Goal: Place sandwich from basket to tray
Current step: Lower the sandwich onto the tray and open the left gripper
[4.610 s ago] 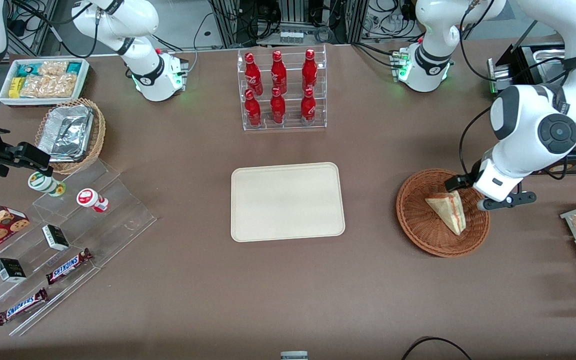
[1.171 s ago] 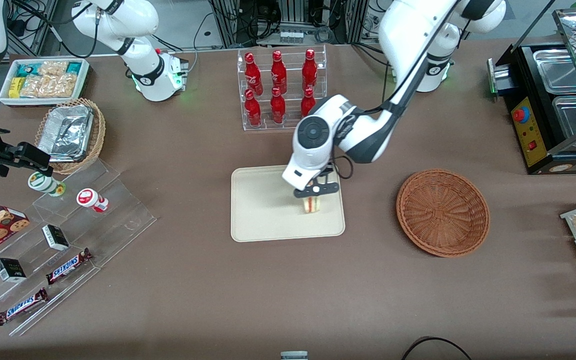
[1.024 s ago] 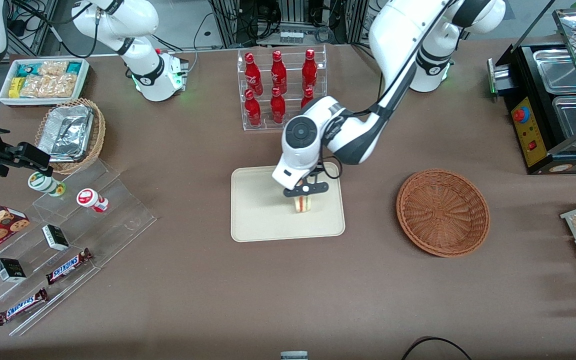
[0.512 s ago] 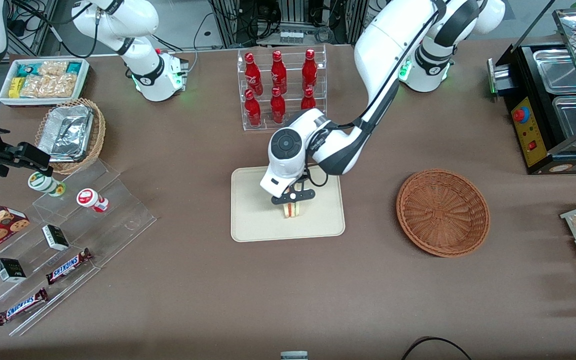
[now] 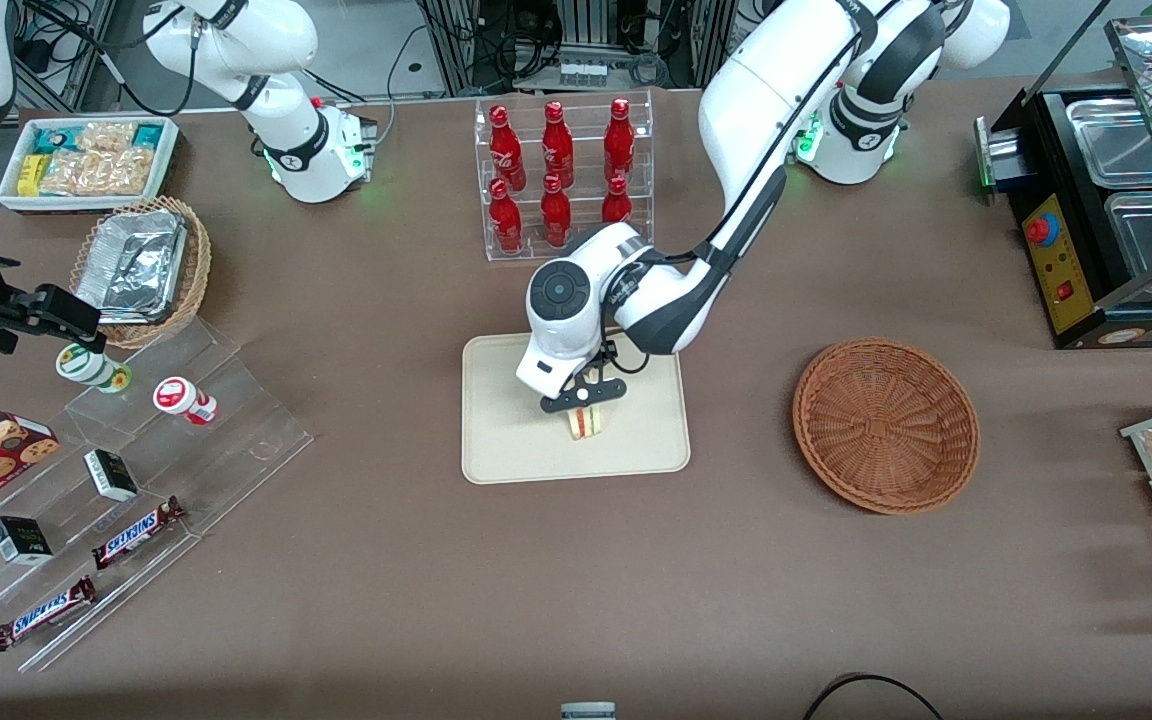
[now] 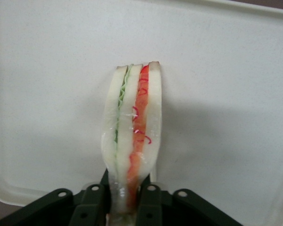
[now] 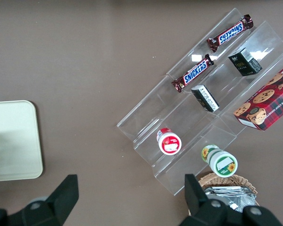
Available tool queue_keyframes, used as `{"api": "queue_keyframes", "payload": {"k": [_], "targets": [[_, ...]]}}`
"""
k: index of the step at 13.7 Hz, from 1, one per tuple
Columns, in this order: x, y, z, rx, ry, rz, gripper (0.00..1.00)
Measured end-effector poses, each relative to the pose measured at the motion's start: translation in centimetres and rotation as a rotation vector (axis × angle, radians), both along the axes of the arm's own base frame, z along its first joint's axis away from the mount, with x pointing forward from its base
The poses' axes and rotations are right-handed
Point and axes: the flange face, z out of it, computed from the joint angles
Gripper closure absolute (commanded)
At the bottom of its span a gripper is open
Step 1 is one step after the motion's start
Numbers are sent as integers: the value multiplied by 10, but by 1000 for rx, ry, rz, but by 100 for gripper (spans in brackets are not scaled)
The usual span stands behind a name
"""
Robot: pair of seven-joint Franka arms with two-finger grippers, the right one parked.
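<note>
My gripper (image 5: 583, 397) hangs over the middle of the cream tray (image 5: 506, 440), starting to open around the sandwich (image 5: 585, 424). In the left wrist view the clear-wrapped wedge (image 6: 133, 127) shows its white bread, green and red-orange filling edge-on, its narrow end between the black fingers (image 6: 91, 205), with the tray (image 6: 236, 94) filling the view below it. Whether the sandwich touches the tray I cannot tell. The reddish-brown wicker basket (image 5: 884, 425) sits toward the working arm's end of the table, with nothing in it.
A clear rack of red bottles (image 5: 561, 178) stands farther from the front camera than the tray. Toward the parked arm's end are acrylic steps with snack bars (image 5: 136, 530), a tan basket of foil trays (image 5: 141, 265) and a white bin of packets (image 5: 86, 160). A black food warmer (image 5: 1106, 200) stands toward the working arm's end.
The gripper carried the sandwich out of the basket and over the tray, then drifted toward the tray's middle and is now starting to open. The basket is left empty.
</note>
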Motion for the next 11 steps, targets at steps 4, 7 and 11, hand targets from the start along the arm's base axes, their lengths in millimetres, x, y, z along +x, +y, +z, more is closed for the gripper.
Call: {"api": "queue_keyframes", "payload": {"k": [4, 7, 11], "targets": [[8, -3, 26, -9, -15, 6, 0], [13, -3, 82, 4, -15, 6, 0], [24, 20, 154, -2, -46, 11, 0]]}}
